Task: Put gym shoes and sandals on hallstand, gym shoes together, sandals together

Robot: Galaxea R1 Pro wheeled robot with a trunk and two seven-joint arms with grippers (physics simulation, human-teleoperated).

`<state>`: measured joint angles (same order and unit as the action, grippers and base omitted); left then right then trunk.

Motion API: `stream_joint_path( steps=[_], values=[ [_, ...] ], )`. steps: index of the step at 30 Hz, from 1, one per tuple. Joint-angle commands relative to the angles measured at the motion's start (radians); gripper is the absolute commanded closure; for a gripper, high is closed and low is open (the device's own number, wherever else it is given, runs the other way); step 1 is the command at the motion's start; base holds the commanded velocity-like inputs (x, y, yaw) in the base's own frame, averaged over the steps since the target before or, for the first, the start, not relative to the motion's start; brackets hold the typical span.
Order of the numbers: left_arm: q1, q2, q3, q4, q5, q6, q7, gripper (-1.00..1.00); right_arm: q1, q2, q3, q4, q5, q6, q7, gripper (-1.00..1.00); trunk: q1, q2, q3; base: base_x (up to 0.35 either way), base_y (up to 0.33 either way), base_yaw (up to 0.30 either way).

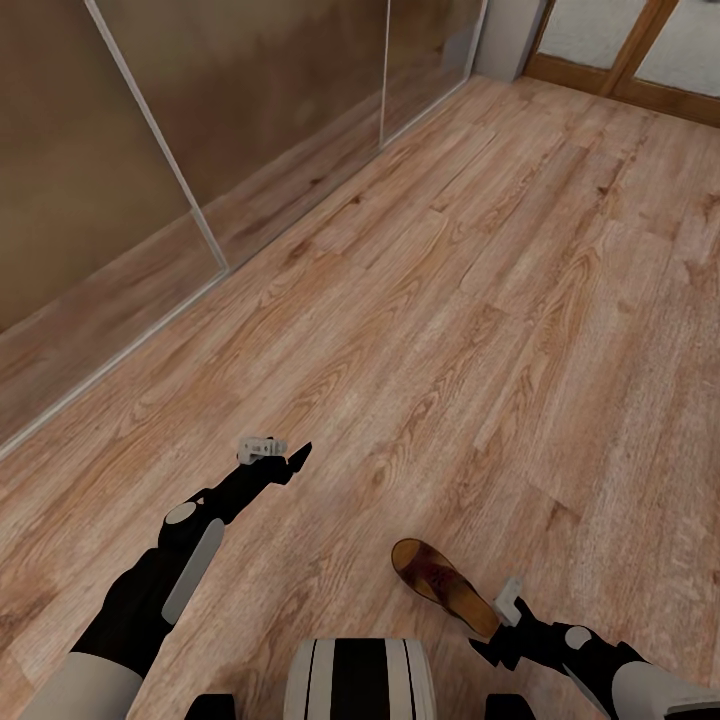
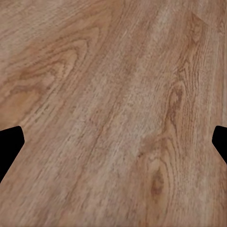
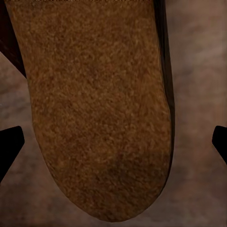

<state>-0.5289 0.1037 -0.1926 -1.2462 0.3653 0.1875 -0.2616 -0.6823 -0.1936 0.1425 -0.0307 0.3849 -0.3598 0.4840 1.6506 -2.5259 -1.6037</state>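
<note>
Not yet holding the sandal (image 1: 443, 585) at 5 o'clock low in your head view, your right gripper (image 1: 497, 640) appears open around its heel. Your left gripper (image 1: 285, 458) hangs wide open and empty over the corridor floor (image 1: 480, 300). Judged early: no hallstand, gym shoes or other sandal are visible, so nothing looks placed yet.

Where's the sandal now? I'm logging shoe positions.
In the head view the sandal sits low and right, at the right gripper, on the floor.
</note>
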Motion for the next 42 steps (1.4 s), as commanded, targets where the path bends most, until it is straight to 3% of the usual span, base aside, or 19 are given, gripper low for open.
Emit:
stream_joint_path(
  steps=[1, 5, 6, 40, 42],
  values=[
    [0.0, 0.001, -0.001, -0.001, 0.011, 0.007, -0.001, -1.0, 0.0, 0.0, 0.008, 0.0, -0.003, -0.004, 0.001, -1.0, 0.0, 0.0, -0.001, 0.001, 0.001, 0.0],
    [0.0, 0.001, -0.001, -0.001, 0.011, 0.007, -0.001, -1.0, 0.0, -0.001, 0.007, 0.0, -0.003, -0.004, 0.002, -1.0, 0.0, 0.0, -0.001, 0.0, 0.0, 0.0],
    [0.0, 0.001, -0.001, -0.001, 0.011, 0.007, -0.001, -1.0, 0.0, 0.0, 0.007, 0.0, -0.003, -0.004, 0.002, 1.0, 0.0, 0.0, -0.001, 0.0, 0.0, 0.0],
    [0.0, 0.001, -0.001, -0.001, 0.011, 0.007, -0.001, -1.0, 0.0, -0.001, 0.009, 0.0, -0.003, -0.004, 0.002, 1.0, 0.0, 0.0, -0.001, 0.0, 0.0, 0.0],
    [0.0, 0.001, -0.001, -0.001, 0.011, 0.008, -0.001, -1.0, 0.0, -0.001, 0.009, 0.0, -0.003, -0.004, 0.002, 1.0, -0.001, 0.0, 0.007, 0.0, 0.0, 0.0]
  ],
)
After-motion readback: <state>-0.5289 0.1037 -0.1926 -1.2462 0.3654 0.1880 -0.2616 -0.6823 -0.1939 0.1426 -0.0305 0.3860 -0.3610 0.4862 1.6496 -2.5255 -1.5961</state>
